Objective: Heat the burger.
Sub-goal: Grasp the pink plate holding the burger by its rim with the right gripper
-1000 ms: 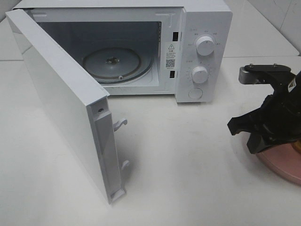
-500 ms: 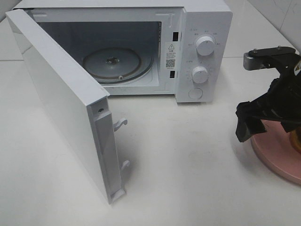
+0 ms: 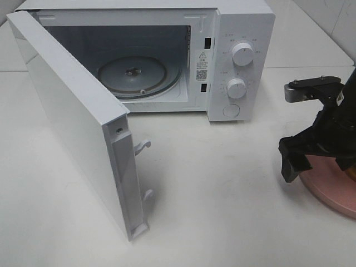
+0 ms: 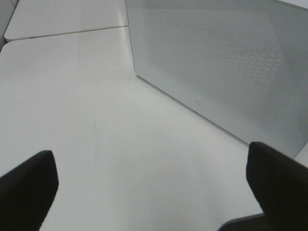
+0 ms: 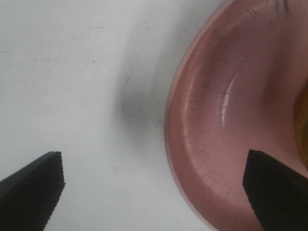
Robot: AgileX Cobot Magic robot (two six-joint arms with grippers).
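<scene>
Pink plate [image 3: 328,189] at the near right edge of the tabletop [image 3: 222,211], the right pincer [image 5: 154,192] spread above its rim.

The right pincer's jaws stand wide and empty, one tip over bare tabletop and the other over the plate. I judge this as lining up for a grasp that has not yet been made. The burger [image 5: 303,130] sits on that plate, almost wholly out of frame. Only a golden-yellow sliver shows, so its lettuce and patty cannot be seen. The left pincer [image 4: 153,187] is also wide and holds nothing, facing the mesh window of the door [image 3: 72,122]. Farther back, the white microwave [image 3: 245,33] stands open and its glass turntable [image 3: 136,75] is bare.
</scene>
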